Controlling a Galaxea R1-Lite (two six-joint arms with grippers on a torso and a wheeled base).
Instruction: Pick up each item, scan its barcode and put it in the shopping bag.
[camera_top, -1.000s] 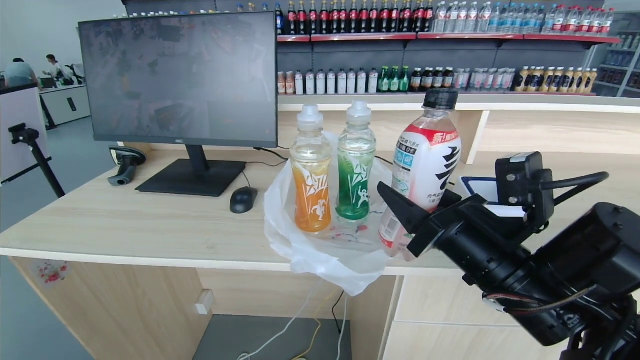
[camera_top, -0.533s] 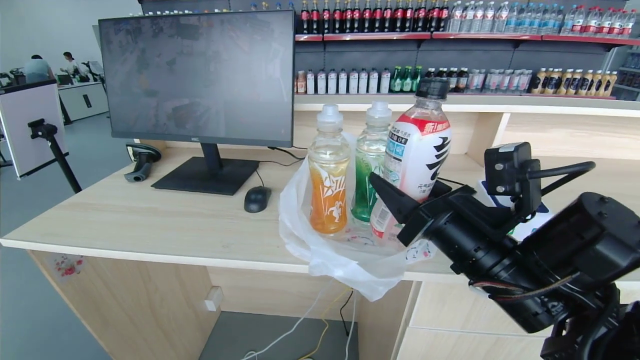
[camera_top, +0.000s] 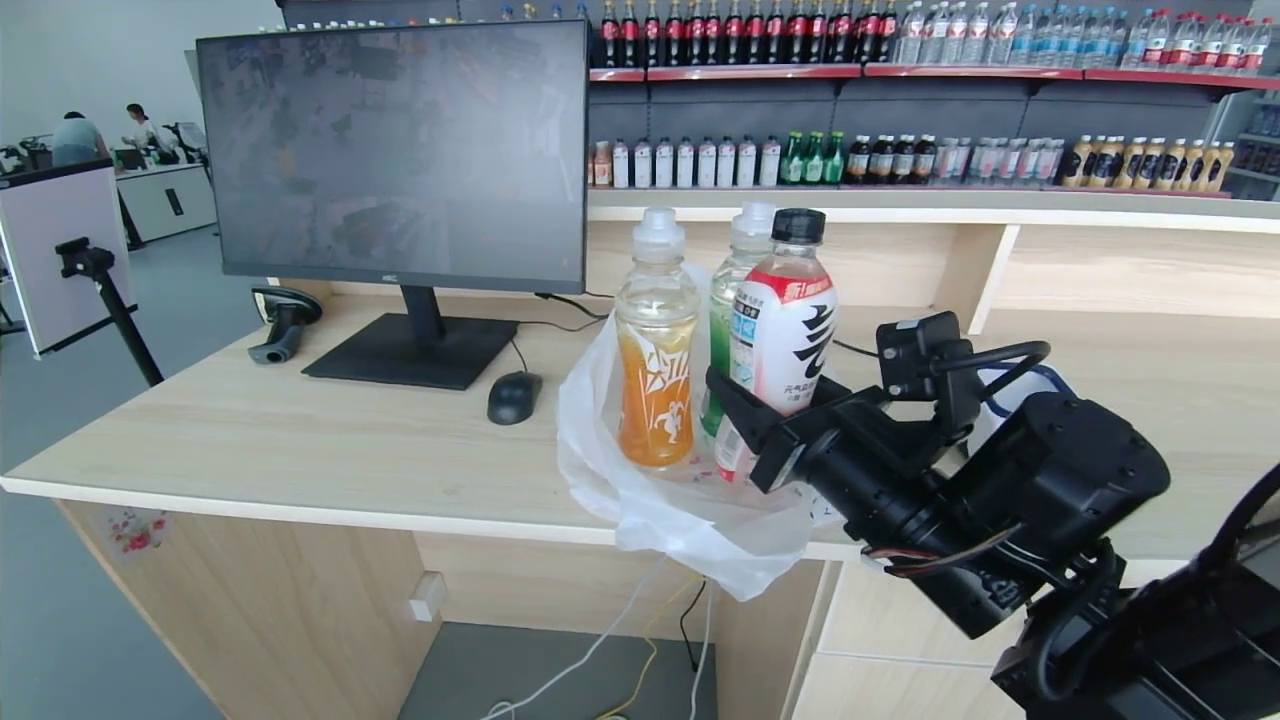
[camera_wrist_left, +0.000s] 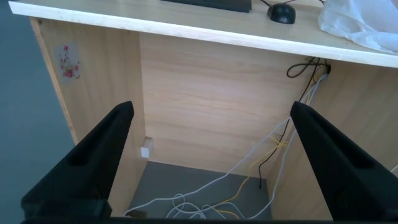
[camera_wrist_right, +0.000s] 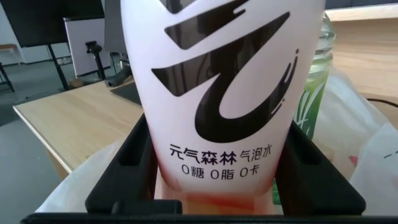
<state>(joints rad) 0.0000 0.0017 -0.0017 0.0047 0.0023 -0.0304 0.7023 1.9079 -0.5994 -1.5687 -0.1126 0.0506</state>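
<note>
White-labelled plastic drink bottle with a black cap (camera_top: 783, 335) is being held upright by the right gripper (camera_top: 768, 425), whose black jaws are being pressed against either side of the bottle's lower body. In the right wrist view, the bold black brushstroke on its label is being shown close up between the two fingers (camera_wrist_right: 127, 165).

The bottle is being held over the open mouth of a thin, translucent white plastic shopping bag (camera_top: 640, 500), which is being spread out on a pale wooden counter (camera_top: 300, 440) and is being draped over the counter's front edge. Whether the bottle's base is touching the bag cannot be told.

Two clear bottles with white caps are being kept standing inside the bag: one with an orange lower half (camera_top: 655, 385) on the robot's left, and one with a green lower half (camera_top: 722, 300), partly hidden, just behind the held bottle.

Further left on the counter, a black computer mouse (camera_top: 514, 397), a dark flat monitor on a stand (camera_top: 400, 150) and a black handheld barcode scanner (camera_top: 280, 325) are being displayed. Behind the counter, shelves of bottled drinks (camera_top: 900, 100) are being shown.

The left gripper (camera_wrist_left: 211, 109) is being held low in front of the counter's wooden front panel, jaws spread wide with nothing between them.
</note>
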